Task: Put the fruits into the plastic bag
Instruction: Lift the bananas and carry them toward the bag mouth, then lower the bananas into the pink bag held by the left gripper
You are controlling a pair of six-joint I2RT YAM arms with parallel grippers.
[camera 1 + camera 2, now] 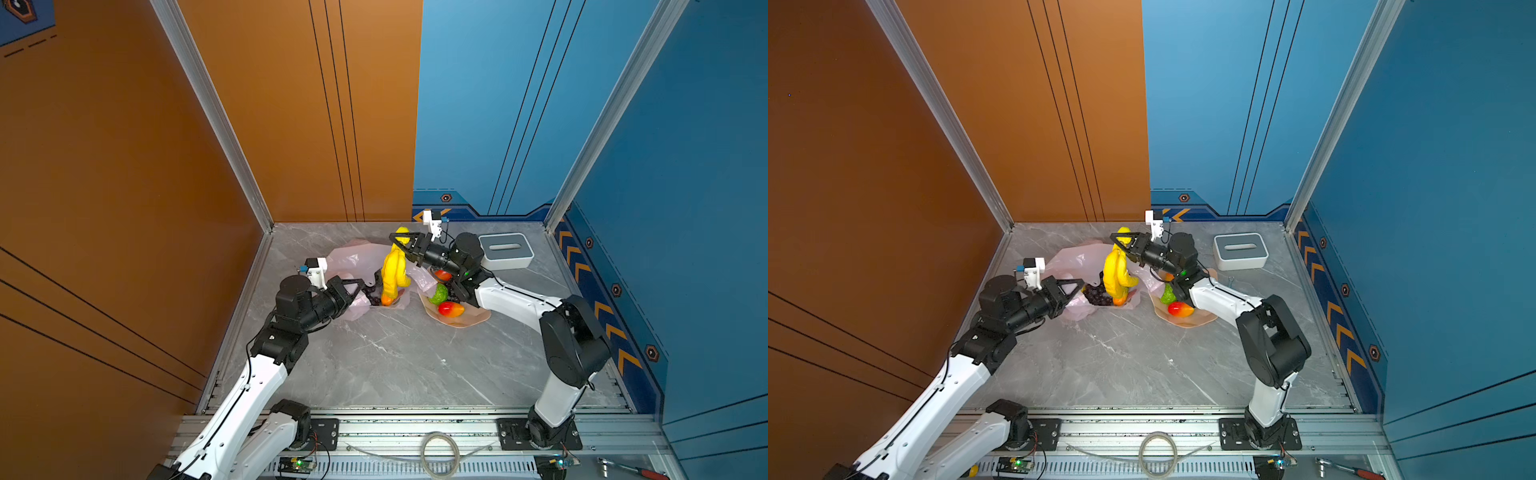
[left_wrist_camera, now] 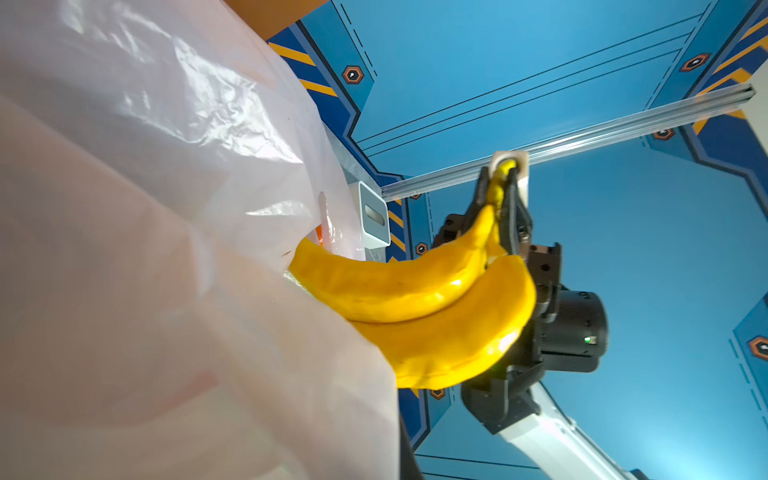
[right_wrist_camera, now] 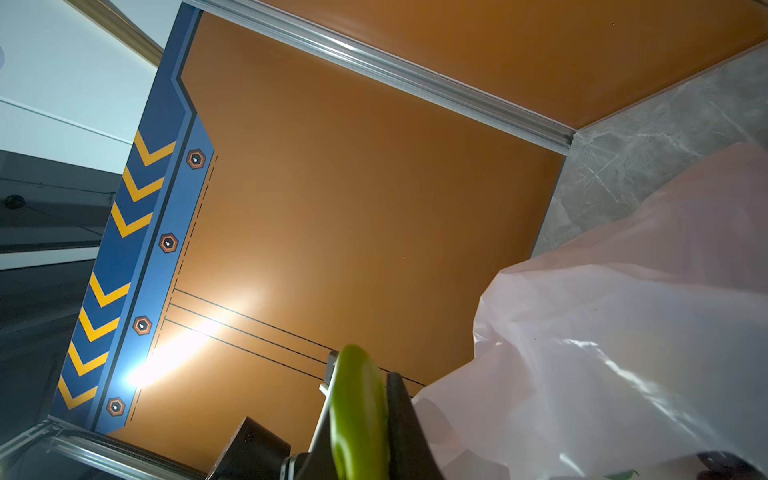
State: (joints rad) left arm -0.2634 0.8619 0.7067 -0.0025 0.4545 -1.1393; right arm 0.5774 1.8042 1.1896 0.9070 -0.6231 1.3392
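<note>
Bowl (image 1: pixel 469 322) with lime (image 1: pixel 439 294) and mango (image 1: pixel 451 308) sits just beside the bag (image 1: pixel 353 257). Right jaws clamped on bananas (image 1: pixel 395 270) hanging over it; left jaws closed on its edge.

Honestly there's no text, brand or number I can read anywhere, just orange chevron arrows (image 1: pixel 603 309) and hexagon badges (image 1: pixel 616 289) on the blue wall strip (image 1: pixel 592 291) at right, plus a blurry reddish mark on the plastic bag (image 2: pixel 166 166).
</note>
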